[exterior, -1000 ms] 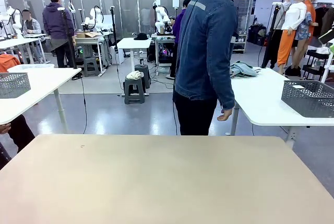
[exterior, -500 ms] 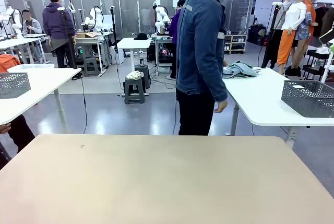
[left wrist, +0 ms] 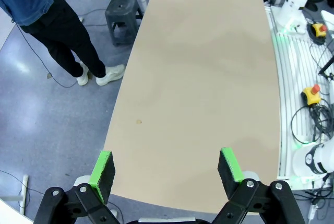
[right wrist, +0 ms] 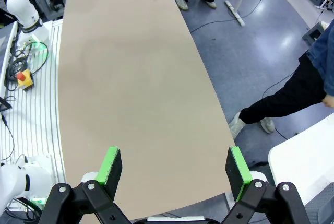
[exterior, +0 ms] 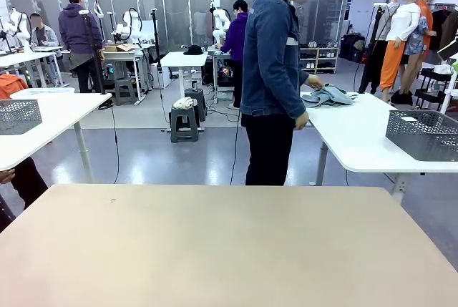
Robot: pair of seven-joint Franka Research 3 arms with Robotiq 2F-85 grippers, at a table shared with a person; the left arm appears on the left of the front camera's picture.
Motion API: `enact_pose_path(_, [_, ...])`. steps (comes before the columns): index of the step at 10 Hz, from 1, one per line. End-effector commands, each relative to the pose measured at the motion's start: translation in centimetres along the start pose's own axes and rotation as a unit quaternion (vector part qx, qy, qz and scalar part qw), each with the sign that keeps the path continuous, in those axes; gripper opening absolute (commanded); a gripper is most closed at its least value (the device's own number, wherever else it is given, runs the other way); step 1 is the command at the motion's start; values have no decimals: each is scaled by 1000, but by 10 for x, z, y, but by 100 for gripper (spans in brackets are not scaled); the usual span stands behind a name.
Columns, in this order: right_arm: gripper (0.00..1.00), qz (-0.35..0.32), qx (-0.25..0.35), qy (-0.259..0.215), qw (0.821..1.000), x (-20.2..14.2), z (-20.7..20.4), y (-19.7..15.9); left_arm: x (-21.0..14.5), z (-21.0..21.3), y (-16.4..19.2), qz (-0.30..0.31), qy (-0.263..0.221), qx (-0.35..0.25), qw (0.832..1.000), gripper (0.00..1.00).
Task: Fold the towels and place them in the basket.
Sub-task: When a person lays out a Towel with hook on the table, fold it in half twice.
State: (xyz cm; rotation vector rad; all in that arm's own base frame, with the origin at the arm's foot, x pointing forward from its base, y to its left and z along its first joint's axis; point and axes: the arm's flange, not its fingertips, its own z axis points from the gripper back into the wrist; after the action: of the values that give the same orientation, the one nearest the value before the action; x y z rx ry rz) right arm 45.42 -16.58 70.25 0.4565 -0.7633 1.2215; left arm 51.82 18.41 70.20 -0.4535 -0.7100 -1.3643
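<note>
Firstly, left gripper: fingers spread wide apart, holding nothing, above one end edge of the table.
Table: bare tan top from edge to edge (free room all over).
Person: stands beyond the far edge, turned to a white side table, one hand at the towels.
Towels: crumpled heap near the side table's far-left edge.
Basket: same white top, well apart from the towels.
Right gripper: fingers wide apart, empty, over the table's other end.
</note>
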Motion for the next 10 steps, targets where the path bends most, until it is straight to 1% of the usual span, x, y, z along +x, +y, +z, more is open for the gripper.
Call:
enact_pose_path(1, [100, 0, 1, 0, 1000, 0, -1, 1, 0, 1, 0, -1, 0, 1, 1000, 100])
enact_pose_path(10, [100, 0, 1, 0, 1000, 0, -1, 1, 0, 1, 0, -1, 0, 1, 1000, 100])
